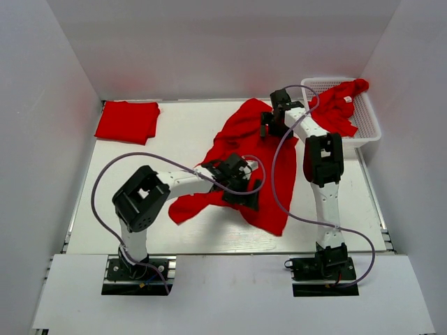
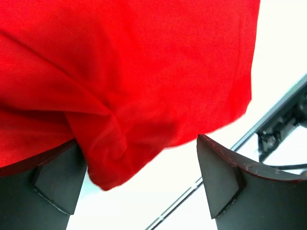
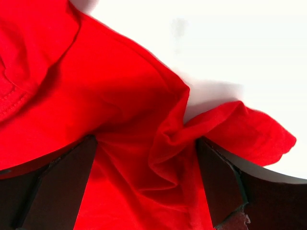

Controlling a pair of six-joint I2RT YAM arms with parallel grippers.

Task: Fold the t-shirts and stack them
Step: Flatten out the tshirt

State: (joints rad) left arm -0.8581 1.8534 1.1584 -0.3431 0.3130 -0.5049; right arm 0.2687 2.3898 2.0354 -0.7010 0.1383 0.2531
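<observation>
we have bare table between the folded shirt at far left and the spread shirt mid-table, plus a strip along the near edge. left arm and right arm both reach over the spread shirt and block the middle. far right is taken by the basket (a third shirt hangs over its rim). walls close three sides.

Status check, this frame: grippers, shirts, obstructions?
Left gripper and right gripper open, fabric between jaws. Crumpled t-shirt mid-table, unfolded. Folded t-shirt back left; third t-shirt draped in basket. No obstruction seen.
</observation>
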